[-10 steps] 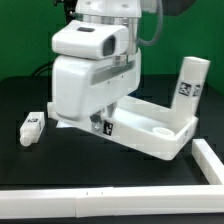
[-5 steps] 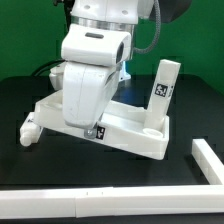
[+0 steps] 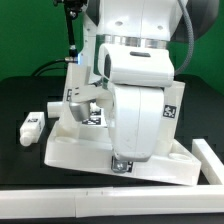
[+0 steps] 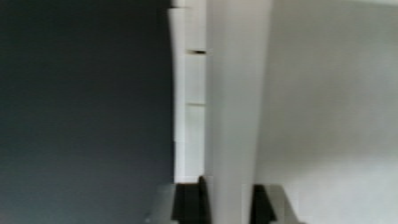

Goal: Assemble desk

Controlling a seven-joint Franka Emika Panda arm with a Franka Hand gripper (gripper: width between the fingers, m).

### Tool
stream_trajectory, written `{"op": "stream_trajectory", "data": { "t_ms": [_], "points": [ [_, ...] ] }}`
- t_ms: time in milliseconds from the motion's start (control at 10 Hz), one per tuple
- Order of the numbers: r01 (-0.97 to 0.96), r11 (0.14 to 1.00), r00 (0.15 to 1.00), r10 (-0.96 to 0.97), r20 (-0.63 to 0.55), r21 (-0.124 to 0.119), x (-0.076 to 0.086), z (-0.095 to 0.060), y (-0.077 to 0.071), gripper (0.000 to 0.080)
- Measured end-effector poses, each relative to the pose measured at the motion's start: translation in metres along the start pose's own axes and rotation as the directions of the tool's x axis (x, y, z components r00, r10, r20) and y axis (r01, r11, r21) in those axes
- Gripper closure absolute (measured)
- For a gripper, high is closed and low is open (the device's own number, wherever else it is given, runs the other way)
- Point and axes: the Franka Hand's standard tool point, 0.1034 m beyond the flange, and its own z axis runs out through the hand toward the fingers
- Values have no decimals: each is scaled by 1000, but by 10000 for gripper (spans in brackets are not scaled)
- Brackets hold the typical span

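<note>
The desk's white top [image 3: 70, 150] is held just above the black table, turned at an angle. My gripper [image 3: 122, 164] reaches down to its near rim, with the bulky arm hiding most of the top. In the wrist view the gripper [image 4: 230, 206] is shut on the thin raised rim [image 4: 228, 100], one dark finger [image 4: 192, 205] on each side. Two tagged legs stand upright at the top's far corners, half hidden behind the arm. Another leg [image 3: 31, 124] lies loose on the table at the exterior view's left.
A low white rail [image 3: 100, 206] runs along the table's front edge, and a second piece [image 3: 210, 160] stands at the exterior view's right, close to the desk top's corner. Cables hang behind the arm.
The arm has swung toward the exterior view's right and nearer the camera, turning the gripped desk top with it. The upright legs are now behind the arm. The loose leg has not moved.
</note>
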Motion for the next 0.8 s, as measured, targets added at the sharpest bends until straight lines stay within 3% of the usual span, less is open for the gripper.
{"op": "stream_trajectory", "data": {
  "t_ms": [400, 600, 800],
  "points": [
    [-25, 1000, 1000, 25, 1, 2, -2, 2, -1, 747],
    [-21, 1000, 1000, 21, -8, -12, 7, 12, -13, 747],
    [-28, 1000, 1000, 28, -7, 7, 5, 19, -26, 747]
  ]
}}
